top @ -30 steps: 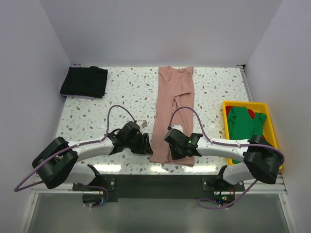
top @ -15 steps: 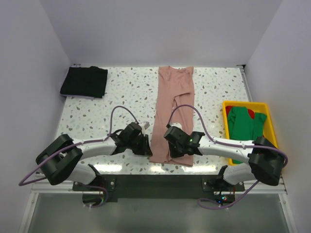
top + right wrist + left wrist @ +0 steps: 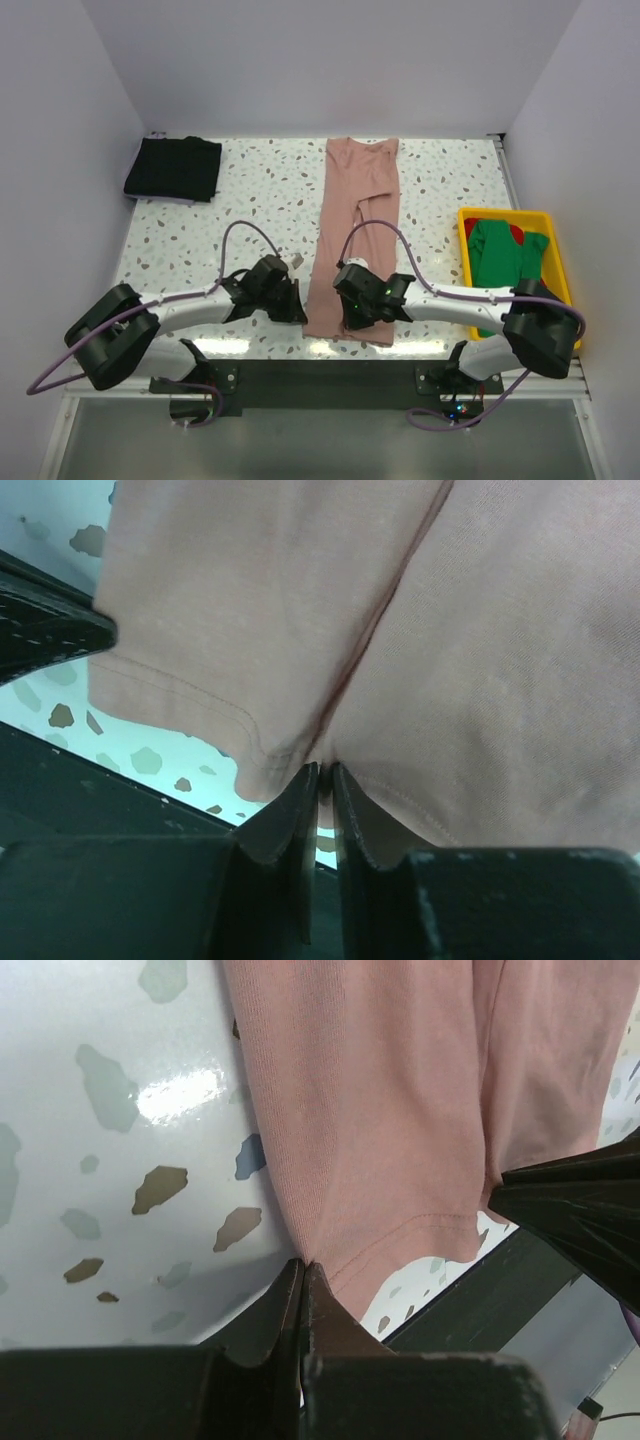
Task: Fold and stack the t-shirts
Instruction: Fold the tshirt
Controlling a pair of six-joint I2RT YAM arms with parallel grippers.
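Observation:
A dusty-pink t-shirt [image 3: 360, 200], folded lengthwise into a narrow strip, runs from the table's far side to its near edge. My left gripper [image 3: 300, 312] is at the strip's near left corner. In the left wrist view its jaws [image 3: 302, 1265] are shut on the pink cloth's side edge [image 3: 380, 1140], just above the hem. My right gripper [image 3: 356, 322] is over the near hem. In the right wrist view it [image 3: 322, 772] pinches a fold of the pink hem [image 3: 250, 630]. A plain black t-shirt [image 3: 173, 168] lies folded at the far left.
A yellow bin [image 3: 549, 222] stands at the right edge with a green shirt [image 3: 505, 255] and a red one [image 3: 516, 231] in it. The table's dark near edge [image 3: 480, 1290] runs just below the pink hem. Both arms' cables [image 3: 245, 228] arch above the table.
Both grippers have closed on the pink shirt's near end, the left on its side edge and the right on the hem. The hem has shifted slightly left.

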